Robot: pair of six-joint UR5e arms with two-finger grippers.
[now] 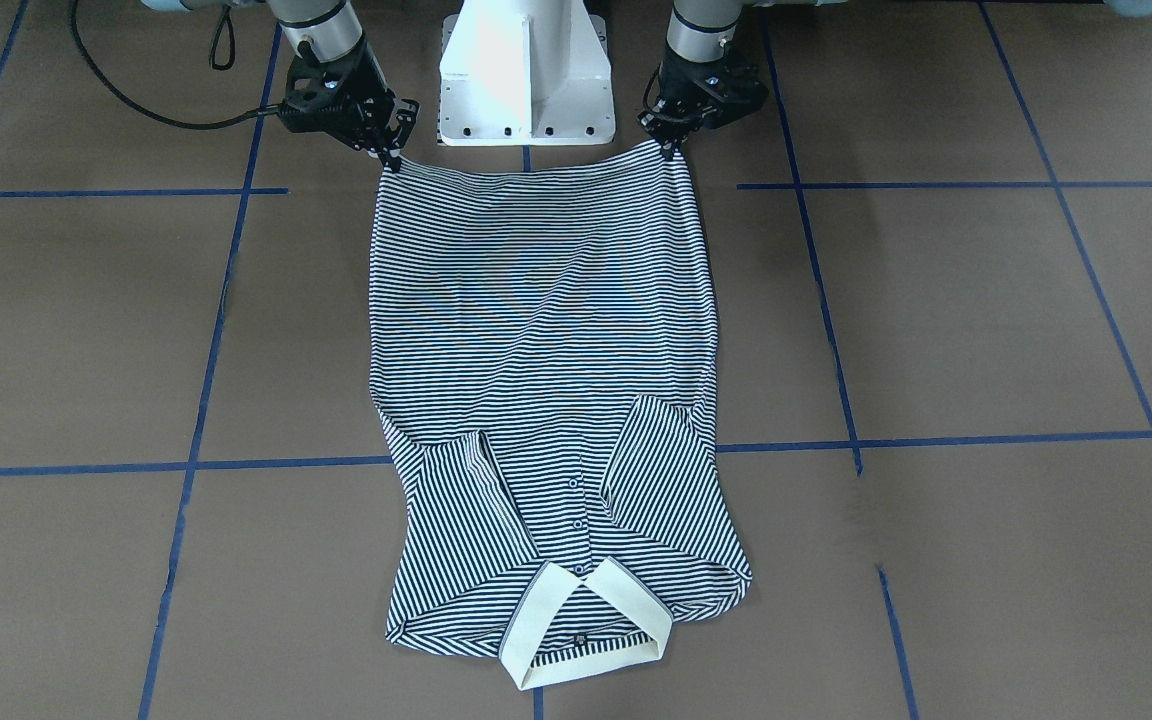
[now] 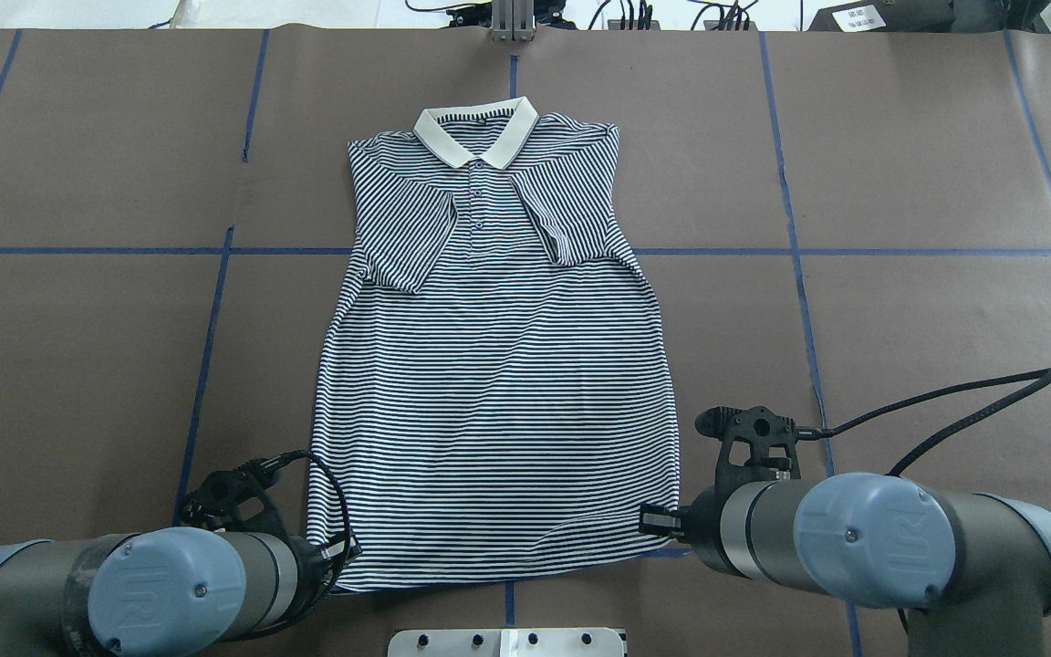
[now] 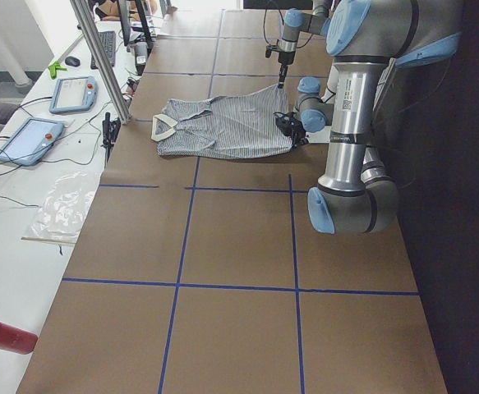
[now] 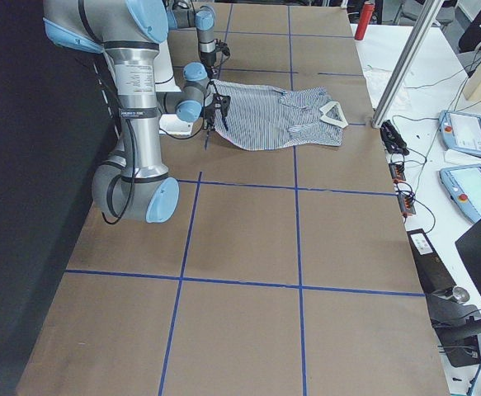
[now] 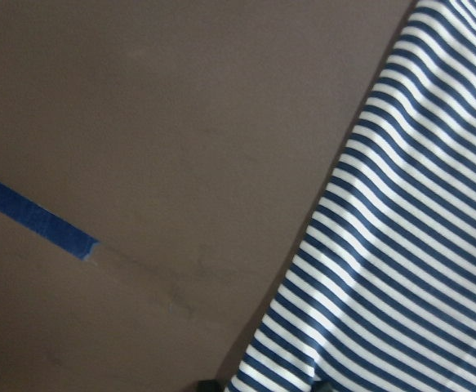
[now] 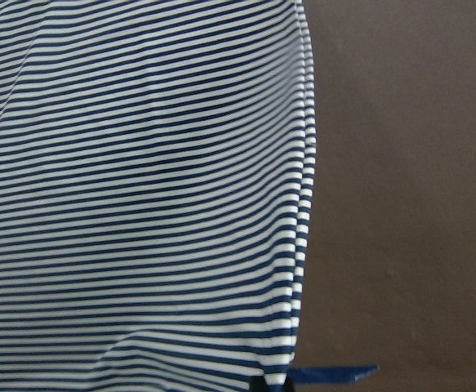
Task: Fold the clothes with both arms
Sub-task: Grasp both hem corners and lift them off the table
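The striped polo shirt [image 1: 536, 330] lies face up on the brown table, collar [image 1: 586, 625] away from the robot, both sleeves folded in over the chest. It also shows in the overhead view [image 2: 498, 365]. My left gripper [image 1: 671, 150] is shut on one hem corner. My right gripper [image 1: 391, 160] is shut on the other. The hem sags a little between them. In the overhead view the left gripper [image 2: 343, 550] and right gripper [image 2: 649, 520] are partly hidden by the arms. The wrist views show striped fabric [image 5: 401, 245] [image 6: 140, 204] running down to the fingertips, beside brown table and blue tape.
The white pedestal base [image 1: 524, 70] stands just behind the hem. Blue tape lines [image 1: 556, 460] cross the table. A black cable [image 2: 945, 401] loops from the right arm. Tablets [image 3: 29, 139] and a red can [image 3: 5, 335] lie at the far side.
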